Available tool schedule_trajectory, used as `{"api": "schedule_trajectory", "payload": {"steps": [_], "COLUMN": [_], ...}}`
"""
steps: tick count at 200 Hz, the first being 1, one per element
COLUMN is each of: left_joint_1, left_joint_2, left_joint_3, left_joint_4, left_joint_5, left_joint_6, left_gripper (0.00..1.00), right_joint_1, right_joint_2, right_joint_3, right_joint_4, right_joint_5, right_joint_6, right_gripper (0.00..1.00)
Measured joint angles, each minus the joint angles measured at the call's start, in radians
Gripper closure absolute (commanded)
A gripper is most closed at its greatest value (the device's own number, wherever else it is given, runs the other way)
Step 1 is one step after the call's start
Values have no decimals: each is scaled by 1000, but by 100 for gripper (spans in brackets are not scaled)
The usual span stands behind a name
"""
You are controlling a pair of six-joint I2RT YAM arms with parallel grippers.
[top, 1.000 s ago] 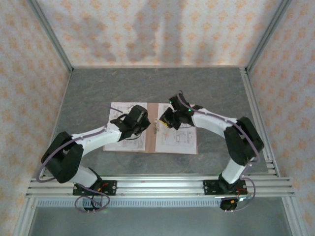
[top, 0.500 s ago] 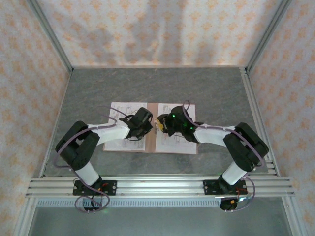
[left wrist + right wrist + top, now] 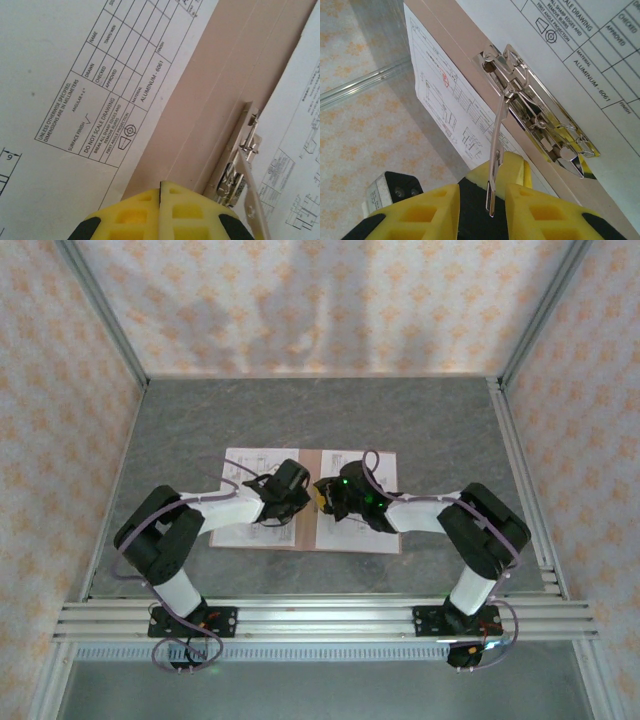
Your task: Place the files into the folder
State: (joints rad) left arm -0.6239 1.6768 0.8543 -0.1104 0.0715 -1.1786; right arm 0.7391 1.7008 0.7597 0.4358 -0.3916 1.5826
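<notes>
Folder [image 3: 308, 462] open flat on grey table [image 3: 200, 420], mid-workspace, between both arms. Files [image 3: 75, 75]: printed sheets lying on both halves, salmon strip bare along centre fold. Metal clip [image 3: 540, 120] fixed on fold, its lever [image 3: 497, 145] swung up. Left gripper [image 3: 160, 210] low over fold beside clip, fingers pressed together, nothing between them. Right gripper [image 3: 492, 195] fingers part-spread, lever standing in gap; contact with pads not clear.
</notes>
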Motion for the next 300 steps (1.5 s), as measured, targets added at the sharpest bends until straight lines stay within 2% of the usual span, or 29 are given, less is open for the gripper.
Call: {"api": "schedule_trajectory", "payload": {"steps": [46, 197, 300], "left_joint_1": [0, 0, 0], "left_joint_2": [8, 8, 8], "left_joint_3": [-20, -27, -27], "left_joint_4": [14, 26, 26], "left_joint_5": [2, 2, 2], "left_joint_6": [-2, -2, -2], "left_gripper": [100, 100, 100], "right_joint_1": [0, 18, 18], "right_joint_2": [7, 30, 30], "right_joint_3": [1, 8, 8], "right_joint_4": [9, 14, 14], "right_joint_5": [-1, -1, 5], "right_joint_6": [12, 19, 18], "right_gripper": [78, 85, 85]}}
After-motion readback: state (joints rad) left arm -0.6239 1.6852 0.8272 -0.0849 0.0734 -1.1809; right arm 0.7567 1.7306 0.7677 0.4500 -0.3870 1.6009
